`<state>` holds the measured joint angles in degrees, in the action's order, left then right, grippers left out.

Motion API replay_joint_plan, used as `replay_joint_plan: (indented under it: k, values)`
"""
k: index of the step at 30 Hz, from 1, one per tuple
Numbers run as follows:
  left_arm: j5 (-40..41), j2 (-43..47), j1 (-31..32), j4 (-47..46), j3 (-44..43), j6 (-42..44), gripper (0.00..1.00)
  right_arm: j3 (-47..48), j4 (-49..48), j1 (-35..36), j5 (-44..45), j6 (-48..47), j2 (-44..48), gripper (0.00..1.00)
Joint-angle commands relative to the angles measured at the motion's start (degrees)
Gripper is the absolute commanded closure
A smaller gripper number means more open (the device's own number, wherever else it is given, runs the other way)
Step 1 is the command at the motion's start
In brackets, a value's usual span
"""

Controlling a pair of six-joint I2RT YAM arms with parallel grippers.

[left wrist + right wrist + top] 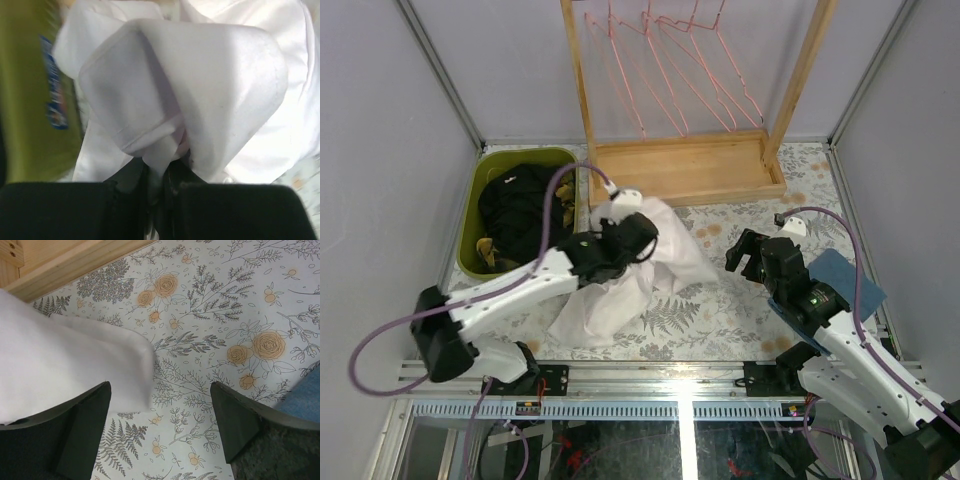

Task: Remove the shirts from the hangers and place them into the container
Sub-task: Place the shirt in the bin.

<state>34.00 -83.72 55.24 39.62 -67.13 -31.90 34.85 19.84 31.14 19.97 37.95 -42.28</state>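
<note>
A white shirt lies bunched on the floral table, right of the olive-green container. My left gripper is shut on a fold of it; the left wrist view shows the white shirt pinched between the dark fingers at my left gripper. Black shirts fill the container, with bits of yellow plaid showing. Bare pink hangers hang on the wooden rack. My right gripper stands open over the table, nothing between its jaws; in its own view my right gripper sits beside a white shirt edge.
The wooden rack base lies at the back centre, with its edge in the right wrist view. A blue cloth lies under the right arm, its corner also in sight. The container wall is close on the left gripper's left.
</note>
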Motion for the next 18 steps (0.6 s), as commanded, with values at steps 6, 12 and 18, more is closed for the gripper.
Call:
replay_joint_plan:
  k: [6, 12, 18]
  values:
    - [16.07, 16.45, -14.34, 15.16, -8.2, -3.94, 1.0, 0.94, -3.0, 0.24, 0.63, 0.01, -0.26, 0.12]
    - [17.74, 20.55, -23.98, 15.36, -13.28, 2.92, 1.0, 0.74, -3.71, 0.26, 0.05, 0.3, -1.11, 0.12]
    - [14.93, 16.99, -36.58, 12.11, -20.03, 10.66, 1.0, 1.01, -3.34, 0.28, -0.13, 0.37, -1.41, 0.12]
